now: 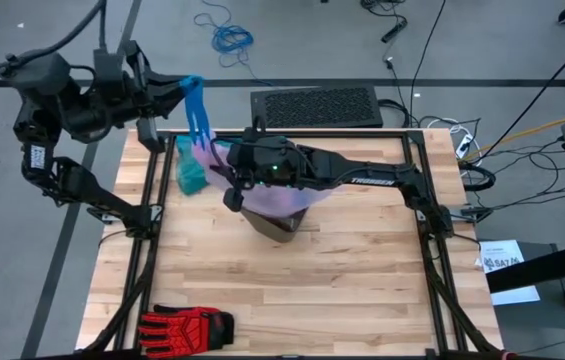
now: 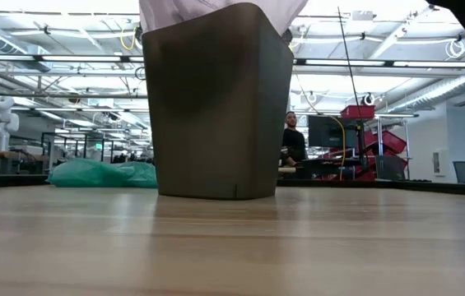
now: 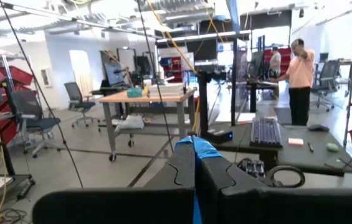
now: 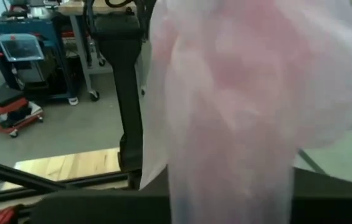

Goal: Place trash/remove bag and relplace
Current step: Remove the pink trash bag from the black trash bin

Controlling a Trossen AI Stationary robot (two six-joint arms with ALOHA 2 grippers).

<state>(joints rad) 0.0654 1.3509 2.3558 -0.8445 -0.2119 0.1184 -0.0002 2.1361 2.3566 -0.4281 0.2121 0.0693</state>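
1. Two grips on one bag [image 1: 262, 185]. The pale pink bag sits in the dark bin [image 1: 280, 222] at mid-worktop [image 1: 342, 290]; its upper part spreads over the bin mouth and runs out toward the far-left corner.
2. Left gripper [image 1: 184, 88] hovers over the far-left edge, fingers [image 3: 219, 180] clenched on the blue drawstring [image 1: 198, 110].
3. Right gripper [image 1: 234, 165] sits just left of the bin, above it. Pink film fills its wrist view, so its fingers look clamped on the bag's plastic.
4. Key relation: drawstring and stretched film form one line from the bin up to the far left. That is the bag's long axis, and its mouth end points at the left gripper.
5. Judgement: right arm is nearer the bin and the bag's bulk; left holds the tip. Lifting the bag out calls for a pull upward along that line.
6. Teal bag [image 1: 191, 172] lies on the worktop left of the bin; red glove [image 1: 187, 326] at the near-left edge.
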